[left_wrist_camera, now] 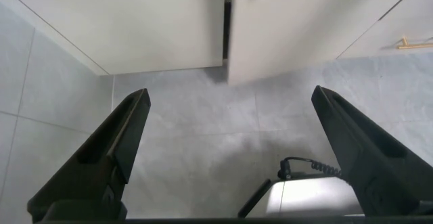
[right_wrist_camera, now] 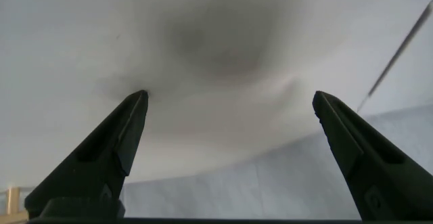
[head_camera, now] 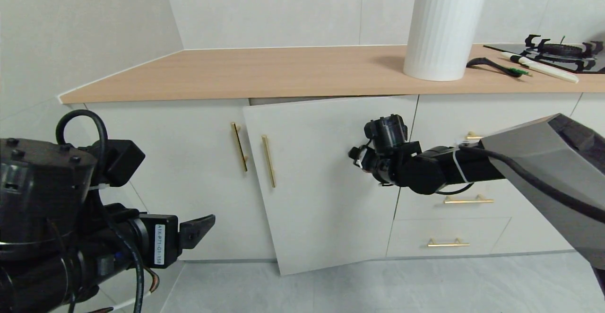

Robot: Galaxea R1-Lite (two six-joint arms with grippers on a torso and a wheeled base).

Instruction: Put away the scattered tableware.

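Right gripper (right_wrist_camera: 230,99): fingers spread, tips facing the ajar door (head_camera: 326,185), right of its gold handle (head_camera: 268,160); contact cannot be told.
Left gripper (left_wrist_camera: 230,95): fingers spread, nothing between them, low at near left over the floor (left_wrist_camera: 203,136) in front of the cabinets.
Tableware: black spoon (head_camera: 491,65) and white utensil (head_camera: 543,67) lie on the counter (head_camera: 260,72) at far right, between the white canister (head_camera: 444,31) and the stove (head_camera: 562,50).

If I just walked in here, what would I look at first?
Probably the tall white ribbed container standing on the wooden countertop. Next comes the cabinet door below it, hanging ajar, with the right gripper open and right up near its front.
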